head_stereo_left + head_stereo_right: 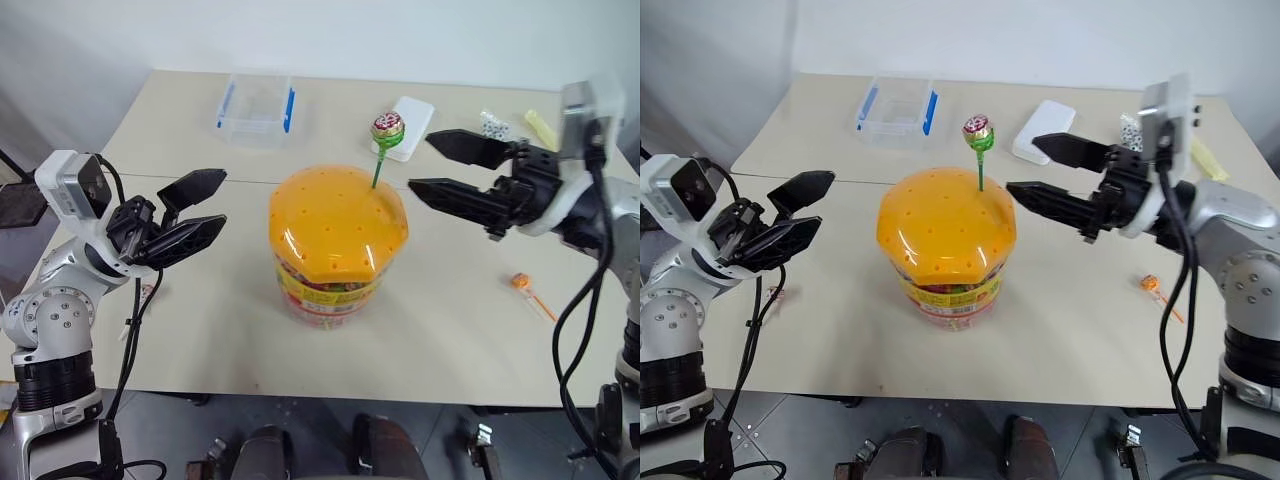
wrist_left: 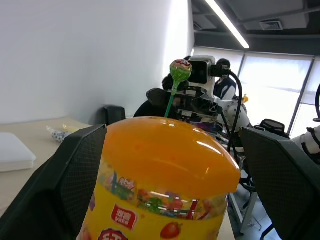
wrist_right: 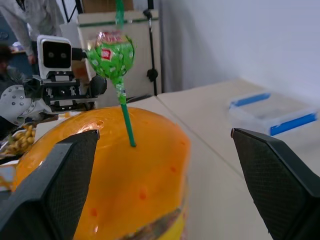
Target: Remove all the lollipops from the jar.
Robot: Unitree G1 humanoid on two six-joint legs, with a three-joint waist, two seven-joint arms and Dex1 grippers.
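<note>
The jar [image 1: 335, 240], a clear tub with a domed orange lid and a yellow-red label, stands in the middle of the table. One lollipop [image 1: 387, 130] in a green and red wrapper stands upright on a green stick pushed into a hole in the lid. Another lollipop [image 1: 521, 282] on an orange stick lies on the table to the right. My left gripper [image 1: 224, 198] is open, level, just left of the jar. My right gripper [image 1: 420, 162] is open to the right of the standing lollipop, apart from it, with nothing between its fingers. The right wrist view has this lollipop [image 3: 112, 57] ahead.
A clear blue-edged box [image 1: 255, 105] sits at the back left of the table. At the back right lie a white pad [image 1: 410, 125], a small dotted packet [image 1: 493, 125] and a yellow piece [image 1: 540, 125]. A person [image 3: 30, 20] stands in the background.
</note>
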